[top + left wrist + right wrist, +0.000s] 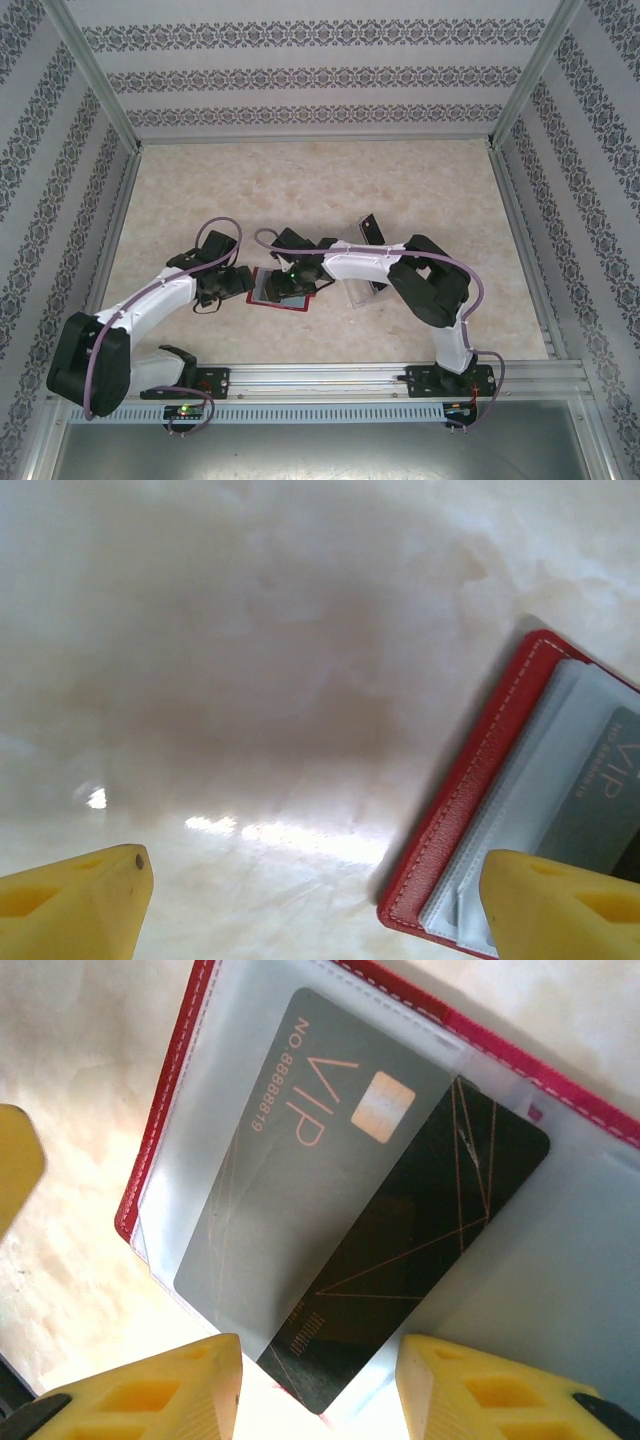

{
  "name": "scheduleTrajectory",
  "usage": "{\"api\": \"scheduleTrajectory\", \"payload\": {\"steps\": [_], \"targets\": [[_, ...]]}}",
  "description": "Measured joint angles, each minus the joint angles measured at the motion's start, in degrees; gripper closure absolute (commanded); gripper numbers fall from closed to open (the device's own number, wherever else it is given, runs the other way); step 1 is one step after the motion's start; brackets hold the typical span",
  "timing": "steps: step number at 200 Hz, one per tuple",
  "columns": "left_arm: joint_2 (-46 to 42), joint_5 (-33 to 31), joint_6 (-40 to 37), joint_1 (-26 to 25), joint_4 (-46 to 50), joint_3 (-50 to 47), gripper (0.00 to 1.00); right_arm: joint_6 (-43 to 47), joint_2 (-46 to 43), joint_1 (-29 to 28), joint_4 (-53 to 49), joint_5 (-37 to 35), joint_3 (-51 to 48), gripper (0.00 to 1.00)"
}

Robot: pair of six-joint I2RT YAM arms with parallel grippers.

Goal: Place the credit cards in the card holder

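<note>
Fingers (150,1400) of the right gripper (318,1365) flank the free end of the black card (430,1250); grip uncertain. Left gripper (315,865) spread at the edge of the red wallet (470,790). Card, half-tucked inside, probably stiff and slick: take its long edges.

A pale marbled table (300,180) carries an open red wallet (272,292) near its front edge, a clear tray (358,293) just right of it, and a dark card (372,228) farther back.
</note>
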State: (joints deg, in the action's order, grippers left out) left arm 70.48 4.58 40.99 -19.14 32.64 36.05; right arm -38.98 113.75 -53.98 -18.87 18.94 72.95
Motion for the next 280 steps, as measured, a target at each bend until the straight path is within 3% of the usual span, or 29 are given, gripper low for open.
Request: {"api": "scheduleTrajectory", "payload": {"steps": [48,280], "targets": [[2.7,2.8,-1.4,0.0,-2.5,0.0,0.15,-0.2,-1.0,0.2,0.3,-0.5,-1.2,0.54],[6.0,1.2,-1.2,-0.8,-4.0,-1.3,0.16,-4.6,-0.5,0.2,3.7,-0.2,-1.4,0.57]]}}
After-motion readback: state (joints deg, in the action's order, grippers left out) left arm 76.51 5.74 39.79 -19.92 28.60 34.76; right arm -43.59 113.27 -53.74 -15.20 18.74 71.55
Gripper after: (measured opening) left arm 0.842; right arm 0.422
